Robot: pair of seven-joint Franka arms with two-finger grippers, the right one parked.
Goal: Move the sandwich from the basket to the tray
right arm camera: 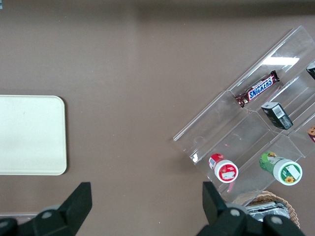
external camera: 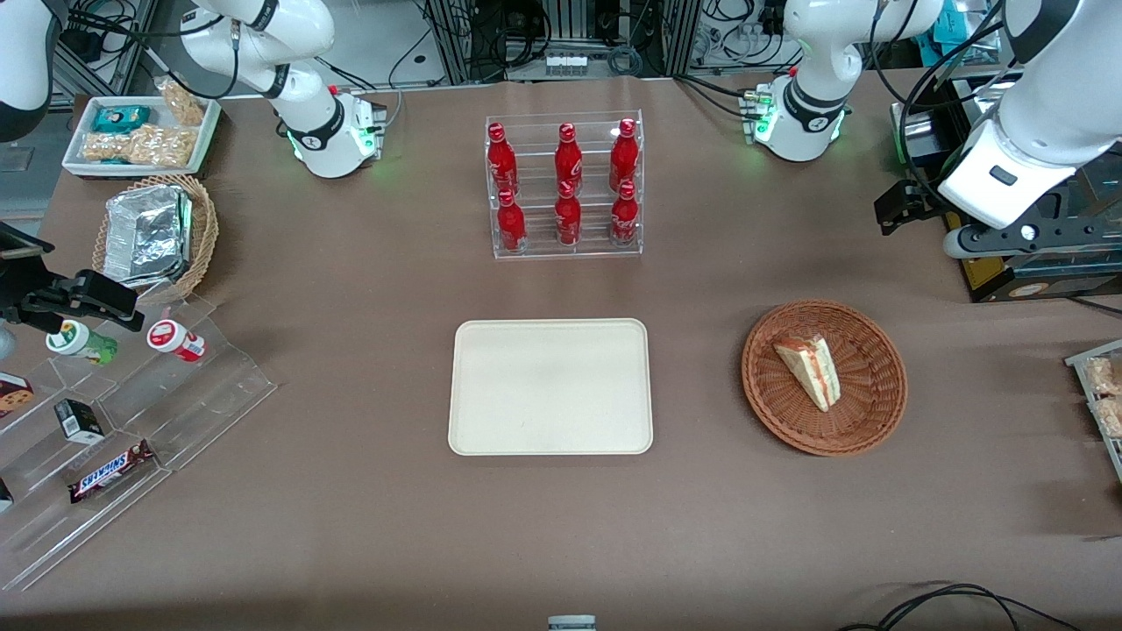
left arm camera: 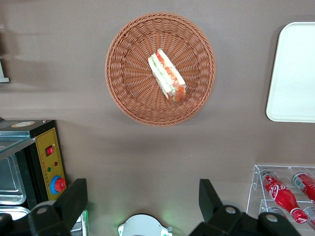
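The sandwich [external camera: 811, 370], a pale bread wedge with orange-red and green filling, lies in the round reddish-brown wicker basket [external camera: 879, 386]. The left wrist view shows the sandwich [left arm camera: 167, 75] near the middle of the basket [left arm camera: 127, 73]. The cream rectangular tray [external camera: 550, 386] lies bare beside the basket, toward the parked arm's end; part of the tray [left arm camera: 294, 73] shows to the wrist camera. My left gripper [external camera: 896, 210] hangs high above the table, farther from the front camera than the basket. The gripper [left arm camera: 141, 199] is open, with nothing between its black fingers [left arm camera: 74, 200].
A clear rack of red bottles [external camera: 565, 184] stands farther from the front camera than the tray. A black and yellow control box [external camera: 1008, 273] sits close to my gripper. At the parked arm's end are an acrylic snack stand [external camera: 131, 421] and a tan basket with foil [external camera: 158, 232].
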